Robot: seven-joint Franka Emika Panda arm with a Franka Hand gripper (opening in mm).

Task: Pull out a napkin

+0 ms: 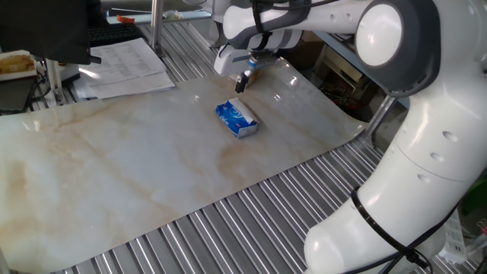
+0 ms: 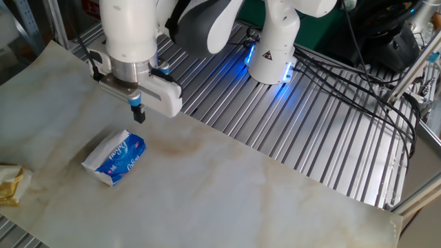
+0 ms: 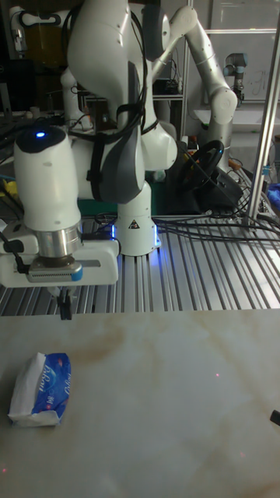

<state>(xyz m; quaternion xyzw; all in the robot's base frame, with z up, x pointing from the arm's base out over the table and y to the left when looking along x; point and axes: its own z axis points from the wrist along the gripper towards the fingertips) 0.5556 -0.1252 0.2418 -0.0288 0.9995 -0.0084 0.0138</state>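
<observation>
The blue-and-white tissue pack [image 1: 237, 119] [image 2: 115, 158] [image 3: 43, 389] lies flat on the marble-patterned mat [image 1: 114, 167]. No napkin shows outside the pack; it is hidden. My gripper [image 1: 243, 82] [image 2: 138, 114] [image 3: 65, 307] hangs above the mat, beyond the pack toward the mat's far edge and clear of it. Its two dark fingers are pressed together, shut, with nothing between them.
Printed paper sheets [image 1: 125, 65] lie at the back left on the slatted metal table [image 1: 251, 221]. A yellowish crumpled object [image 2: 10, 182] rests at the mat's edge near the pack. Cables [image 2: 358, 89] run over the slats beside the robot base [image 2: 272, 55].
</observation>
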